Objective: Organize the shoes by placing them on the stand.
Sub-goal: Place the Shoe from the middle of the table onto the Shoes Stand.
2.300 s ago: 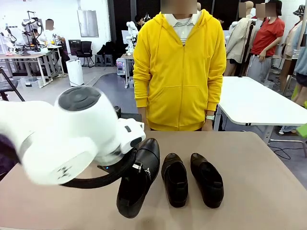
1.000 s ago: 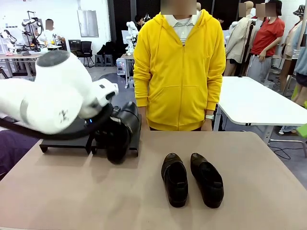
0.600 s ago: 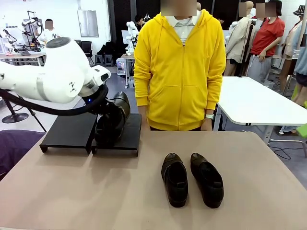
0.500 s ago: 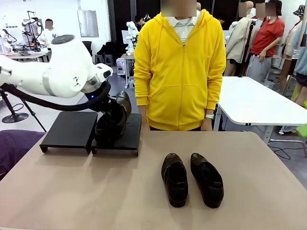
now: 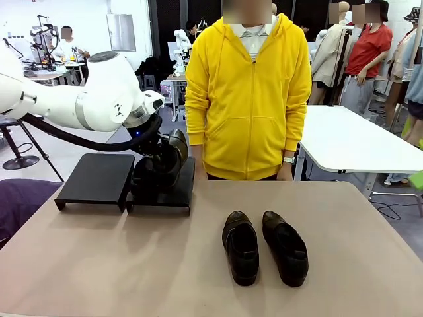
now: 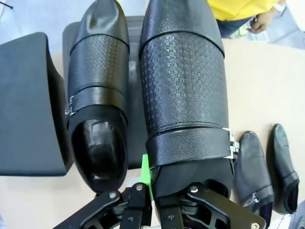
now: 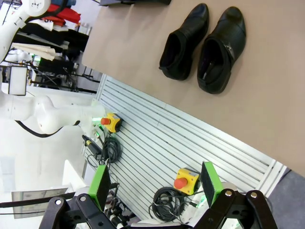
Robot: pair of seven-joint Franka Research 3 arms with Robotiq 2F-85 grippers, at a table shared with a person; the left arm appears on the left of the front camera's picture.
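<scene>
My left gripper is shut on the heel rim of a black shoe, holding it just over the right platform of the stand. A second shoe rests on that platform beside it. In the front view the held shoe hangs under my left wrist. The left platform is bare. Two more shoes lie side by side on the table, toes toward the person. My right gripper is open, off the table's near edge, looking at those two shoes.
A person in a yellow hoodie stands at the far edge of the tan table, to the right of the stand. Below the table's near edge lie cables and yellow stop-button boxes.
My left arm has carried the shoe from the table's middle back and left to the stand. In the last half second it shifted slightly right over the right platform.
</scene>
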